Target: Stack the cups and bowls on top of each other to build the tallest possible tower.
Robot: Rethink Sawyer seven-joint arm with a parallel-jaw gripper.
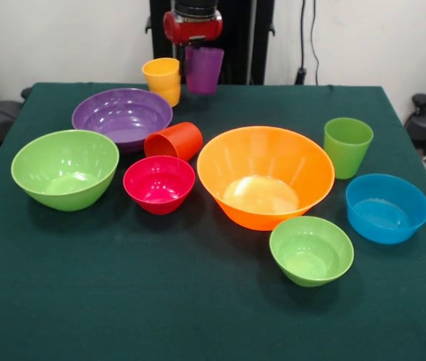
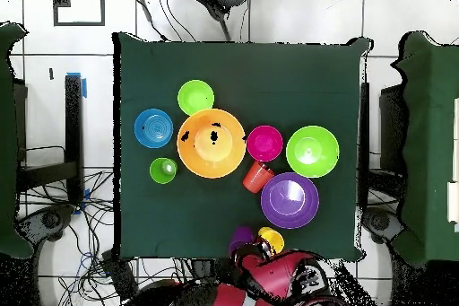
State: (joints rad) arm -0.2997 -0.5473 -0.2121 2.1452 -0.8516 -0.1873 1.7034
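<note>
nearest the lens in the front view sits the small light green bowl (image 1: 311, 250), lower right of centre, with the blue bowl (image 1: 387, 207) to its right and the large orange bowl (image 1: 265, 177) just above and left of it. you have nothing stacked: every bowl stands alone on the green table (image 1: 160, 308). the pink-red bowl (image 1: 159, 183) sits mid-frame, the large light green bowl (image 1: 65, 168) at left, the purple bowl (image 1: 122, 118) upper left. the orange-red cup (image 1: 173, 141) lies on its side between the purple and pink-red bowls. the green cup (image 1: 348, 146) stands upright at right.

at top centre the purple cup (image 1: 203, 69) hangs raised under the gripper (image 1: 193, 47), beside the yellow cup (image 1: 162, 80) standing at the table's far edge. the fingers are hidden behind the cup; judged from its lift, they grasp it, though you cannot see the contact.

judgement: you are in the first carry. the next move calls for setting the purple cup down on the table, beside the yellow cup, and a level release.
</note>
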